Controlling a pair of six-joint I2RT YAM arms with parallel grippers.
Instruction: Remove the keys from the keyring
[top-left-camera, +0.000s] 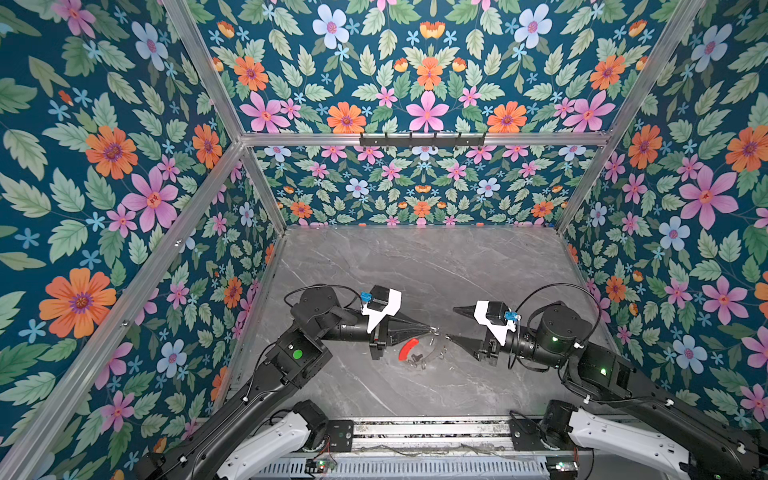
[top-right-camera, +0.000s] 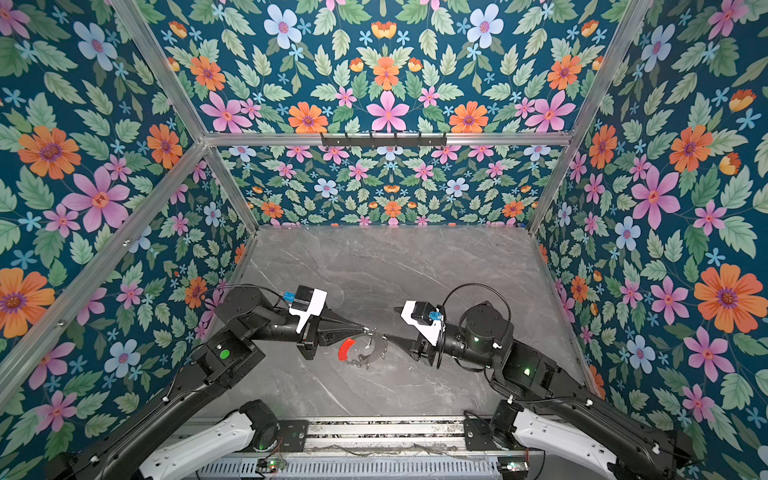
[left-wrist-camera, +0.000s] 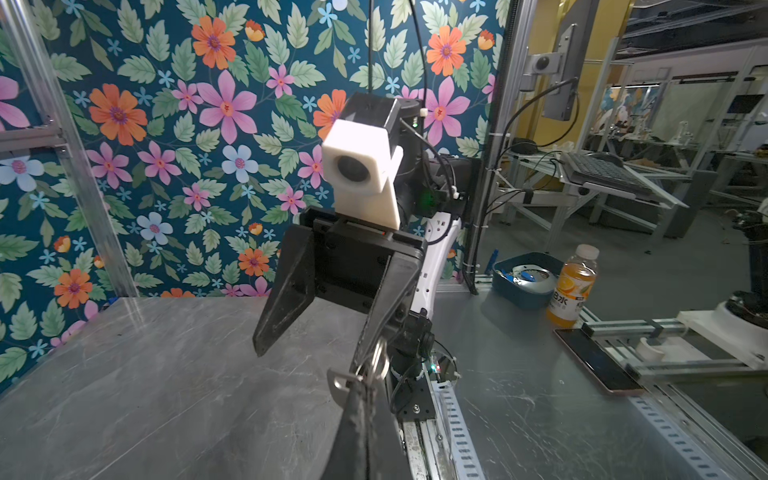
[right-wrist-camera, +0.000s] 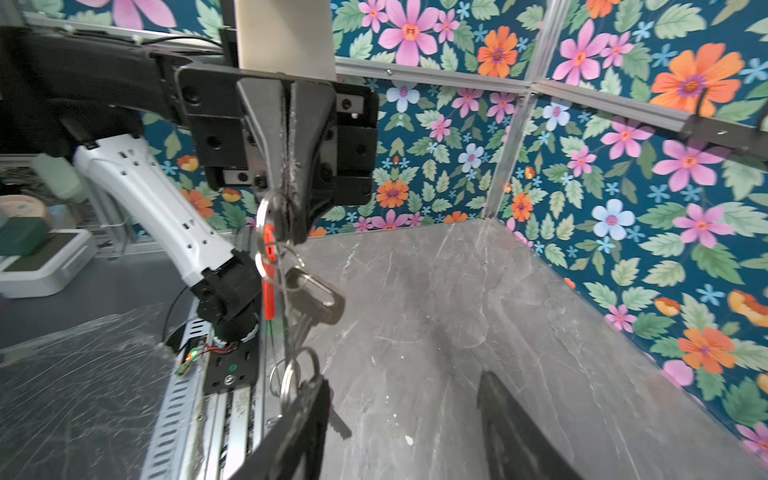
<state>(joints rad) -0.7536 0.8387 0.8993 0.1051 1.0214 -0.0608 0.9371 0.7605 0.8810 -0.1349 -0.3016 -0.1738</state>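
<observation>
Right gripper (right-wrist-camera: 399, 399) fingers fill the near edge of the right wrist view, jaws apart, one finger (right-wrist-camera: 309, 399) against a small split ring among the keys (right-wrist-camera: 311, 303). Opposite, the left gripper (right-wrist-camera: 289, 208) is clamped on the keyring (top-left-camera: 428, 347), holding it above the table (top-left-camera: 415, 266) near the scene's middle; its red sleeve (top-left-camera: 408, 349) faces left. The hoop hangs between both grippers, keys dangling toward the right arm, which I judge better placed. Readable writing: a far bottle (left-wrist-camera: 573, 286) shows "水".
</observation>
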